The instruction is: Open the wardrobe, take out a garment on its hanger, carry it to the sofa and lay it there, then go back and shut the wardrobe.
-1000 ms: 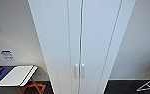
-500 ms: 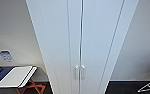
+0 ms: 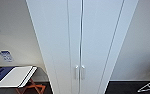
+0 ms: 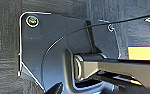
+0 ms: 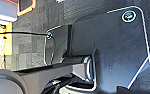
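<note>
Head view: the tall, narrow white wardrobe (image 3: 78,37) with two full-height doors is standing directly ahead, both doors lying flush along the central seam, so the opening step is judged not yet done. A pair of small vertical white handles (image 3: 79,72) is sitting low on the doors, one on each side of the seam and just beside each other. These are the natural places to take hold: each is a slim, rigid bar, probably smooth and somewhat slippery, so a pinch across its middle should be most secure. The doors themselves are likely stiff, light panels swinging on side hinges, calling for a steady outward pull along an arc rather than force. The orange sweatshirt and its hanger are presumably behind the closed doors.

To the wardrobe's left a flat white panel (image 3: 16,76) is resting on a folding orange-legged stand (image 3: 32,88); at the far right a thin white wire frame (image 3: 148,87) is standing on the dark floor (image 3: 126,87).

Wrist views: both cameras are looking down over the robot's own dark plates toward dark carpet tiles, with a yellow floor patch (image 4: 140,53) visible from the left wrist. Whether either claw is released or clenched cannot be told.
</note>
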Controlling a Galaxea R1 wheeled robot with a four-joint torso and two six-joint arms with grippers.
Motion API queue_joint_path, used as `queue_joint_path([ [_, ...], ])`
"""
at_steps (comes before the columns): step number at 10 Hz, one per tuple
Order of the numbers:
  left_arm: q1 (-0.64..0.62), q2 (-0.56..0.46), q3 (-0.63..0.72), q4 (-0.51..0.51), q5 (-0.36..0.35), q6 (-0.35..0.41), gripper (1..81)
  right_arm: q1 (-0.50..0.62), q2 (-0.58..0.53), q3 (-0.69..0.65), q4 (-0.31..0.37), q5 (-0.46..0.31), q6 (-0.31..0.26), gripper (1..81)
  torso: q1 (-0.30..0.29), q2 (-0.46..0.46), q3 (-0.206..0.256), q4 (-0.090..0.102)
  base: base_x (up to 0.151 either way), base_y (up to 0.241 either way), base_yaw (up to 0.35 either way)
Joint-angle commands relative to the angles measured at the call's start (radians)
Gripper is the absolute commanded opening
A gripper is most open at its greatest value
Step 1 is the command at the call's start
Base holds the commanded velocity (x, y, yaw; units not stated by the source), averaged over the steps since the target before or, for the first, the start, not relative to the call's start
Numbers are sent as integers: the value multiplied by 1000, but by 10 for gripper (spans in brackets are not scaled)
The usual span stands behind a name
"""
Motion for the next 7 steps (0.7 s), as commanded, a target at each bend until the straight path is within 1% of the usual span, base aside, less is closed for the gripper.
queue_joint_path([
  [1, -92, -198, 229, 5, 55, -7, 811, 152, -206, 278, -2, -68, 1, 811, 0, 0, 0, 0, 0, 0, 0],
  [3, -151, -317, 387, 8, 56, -7, 811, 235, -302, 407, -4, -68, 3, 811, 0, 0, 0, 0, 0, 0, 0],
  [5, -230, -432, 526, 20, 56, 2, 811, 306, -378, 546, -21, -65, 0, 811, 0, 0, 0, 0, 0, 0, 0],
  [6, -274, -490, 594, 39, 56, 3, 811, 353, -421, 617, -27, -62, 0, 811, 0, 0, 0, 0, 0, 0, 0],
  [7, -317, -544, 660, 86, 56, 3, 811, 418, -472, 712, -34, -60, 0, 811, 0, 0, 0, 0, 0, 0, 0],
])
